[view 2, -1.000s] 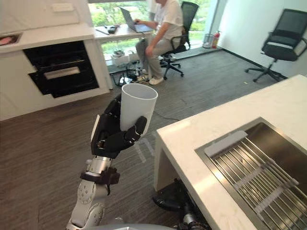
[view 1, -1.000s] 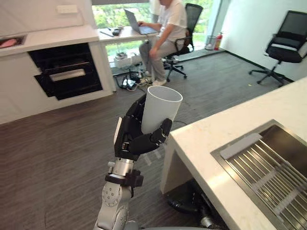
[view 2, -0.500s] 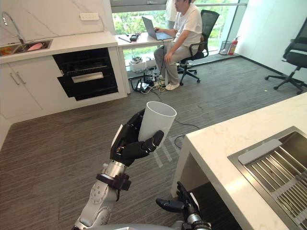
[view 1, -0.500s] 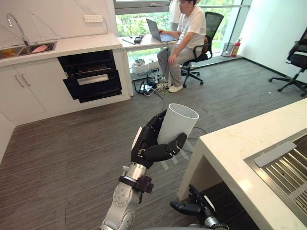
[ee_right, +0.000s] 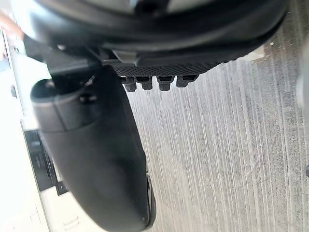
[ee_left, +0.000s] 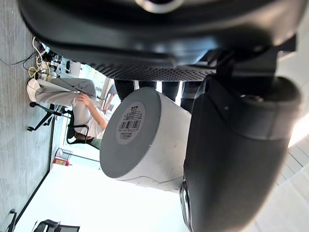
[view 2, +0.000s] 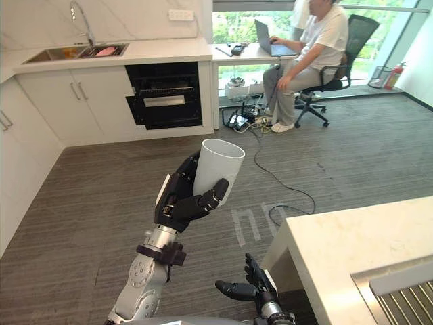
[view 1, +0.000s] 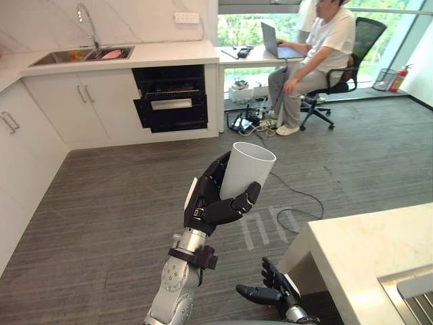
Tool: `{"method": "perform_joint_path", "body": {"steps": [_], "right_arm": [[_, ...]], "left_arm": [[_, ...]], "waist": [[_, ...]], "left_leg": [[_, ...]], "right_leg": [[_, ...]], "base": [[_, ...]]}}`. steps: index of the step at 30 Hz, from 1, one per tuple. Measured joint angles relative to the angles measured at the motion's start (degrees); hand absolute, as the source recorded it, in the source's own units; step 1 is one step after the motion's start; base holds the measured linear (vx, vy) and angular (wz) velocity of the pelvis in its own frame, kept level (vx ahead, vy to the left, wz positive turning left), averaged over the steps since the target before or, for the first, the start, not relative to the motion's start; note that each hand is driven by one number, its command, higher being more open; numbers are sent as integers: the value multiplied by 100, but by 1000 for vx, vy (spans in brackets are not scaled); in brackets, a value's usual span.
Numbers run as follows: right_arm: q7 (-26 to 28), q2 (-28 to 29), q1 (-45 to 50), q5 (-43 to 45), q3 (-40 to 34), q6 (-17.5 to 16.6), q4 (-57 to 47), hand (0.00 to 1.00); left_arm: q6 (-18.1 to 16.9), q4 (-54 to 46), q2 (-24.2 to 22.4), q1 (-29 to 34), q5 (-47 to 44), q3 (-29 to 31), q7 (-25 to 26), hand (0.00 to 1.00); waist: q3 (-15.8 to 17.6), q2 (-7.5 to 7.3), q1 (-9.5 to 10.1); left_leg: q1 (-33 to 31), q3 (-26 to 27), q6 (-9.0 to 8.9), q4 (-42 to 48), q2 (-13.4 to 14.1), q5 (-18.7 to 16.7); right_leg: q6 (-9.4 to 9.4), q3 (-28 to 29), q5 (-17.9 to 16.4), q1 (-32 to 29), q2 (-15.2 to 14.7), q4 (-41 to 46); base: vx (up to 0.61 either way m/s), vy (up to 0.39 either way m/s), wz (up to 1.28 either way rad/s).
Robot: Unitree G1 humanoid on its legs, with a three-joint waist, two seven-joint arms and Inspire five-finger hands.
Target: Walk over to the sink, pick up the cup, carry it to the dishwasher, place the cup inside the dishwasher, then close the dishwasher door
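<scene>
One cup (view 1: 247, 169) held upright in left robot hand (view 1: 206, 203), fingers and thumb wrapped round it. Right robot hand (view 1: 267, 292) low, fingers spread, empty. Carrying step in hand; next calls for approach to dark dishwasher (view 1: 170, 101) opposite.

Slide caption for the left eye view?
Left hand grips tall white cup, mouth up; black built-in dishwasher ahead across grey floor.
</scene>
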Motion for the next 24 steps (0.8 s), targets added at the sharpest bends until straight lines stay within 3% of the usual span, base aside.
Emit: {"method": "perform_joint_path", "body": {"steps": [10, 13, 14, 15, 16, 17, 18, 21, 24], "right_arm": [[-60, 25, -498, -52, 1, -49, 815, 100], [-62, 16, -501, -56, 14, -49, 819, 100], [-74, -25, -495, -57, 20, -46, 824, 100], [-103, -1, -478, -56, 22, -43, 814, 100], [-132, -20, -483, -52, 8, -44, 796, 100], [-207, -95, -453, -52, -24, -43, 728, 100], [-249, -191, -452, -54, -53, -32, 733, 100], [-312, -189, -489, -52, 3, 3, 670, 100], [-258, -59, -573, -49, 249, 5, 496, 100]], "left_arm": [[5, 320, 314, 151, 6, 229, 89, 0], [16, 321, 337, 212, 4, 233, 142, 0], [25, 312, 339, 219, 4, 230, 140, 0], [50, 305, 311, 218, 2, 226, 97, 0], [61, 290, 282, 187, -3, 215, 59, 0], [86, 242, 231, 135, -9, 140, -13, 0], [90, 211, 96, 130, -12, 60, -43, 0], [79, 171, 133, 185, -105, 41, -65, 0], [81, 179, 371, 255, -115, 89, 29, 0]], "waist": [[-12, -13, -14], [23, 37, -13], [6, 46, -57], [-67, -10, -192], [-38, -78, -212], [-43, 30, -214], [-24, 151, -203], [-33, 163, -118], [34, 36, -144]], "left_leg": [[123, -513, -1, -1063, -111, 839], [77, -601, 28, -1095, -114, 928], [44, -301, 243, -1103, -89, 784], [-19, 434, 600, -1101, -55, 533], [-41, 782, 611, -969, -37, 516], [-107, 1435, 580, -590, 86, 532], [-43, 1535, 401, -585, 108, 761], [190, 1341, 321, -1016, -107, 914], [208, 1264, 356, -1100, -318, 906]], "right_leg": [[-100, -585, 80, 62, 43, -173], [-94, -771, 57, 100, 27, -184], [-66, -968, 68, 155, -31, -256], [-15, -1254, 196, 250, -152, -506], [-32, -1388, 275, 259, -259, -600], [8, -1626, 311, 330, -365, -557], [32, -1653, 266, 348, -334, -378], [66, -1243, 224, 368, -432, -265], [238, -905, 55, 325, -592, -189]], "base": [[-46, -34, 31], [-115, -19, 33], [-81, 1, 85], [-49, 21, 103], [0, 71, 126], [56, 132, 115], [56, 181, 100], [12, 144, 47], [-67, 101, 13]]}}
